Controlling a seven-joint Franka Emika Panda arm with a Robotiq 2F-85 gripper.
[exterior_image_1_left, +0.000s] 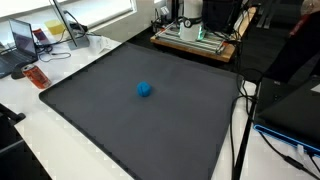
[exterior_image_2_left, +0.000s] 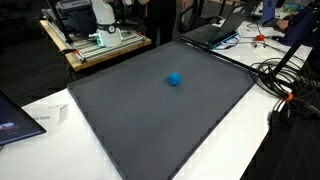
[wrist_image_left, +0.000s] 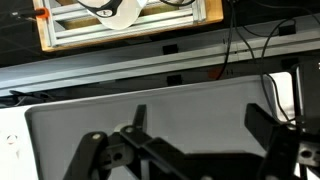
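A small blue ball (exterior_image_1_left: 145, 89) (exterior_image_2_left: 175, 78) lies alone near the middle of a dark grey mat (exterior_image_1_left: 110, 120) (exterior_image_2_left: 150, 130) in both exterior views. In the wrist view my gripper (wrist_image_left: 200, 124) is open, its two black fingers (wrist_image_left: 138, 118) spread wide over the bare mat (wrist_image_left: 190, 110) with nothing between them. The ball does not appear in the wrist view. The gripper itself is not seen in either exterior view.
The mat lies on a white table (exterior_image_1_left: 40, 130). A wooden platform (exterior_image_1_left: 195, 42) (exterior_image_2_left: 95, 45) (wrist_image_left: 120, 25) carrying the robot's base stands behind the mat. Laptops (exterior_image_1_left: 25, 42) and cables (exterior_image_2_left: 290, 85) lie around the mat's edges. A red item (exterior_image_1_left: 36, 75) lies beside the mat.
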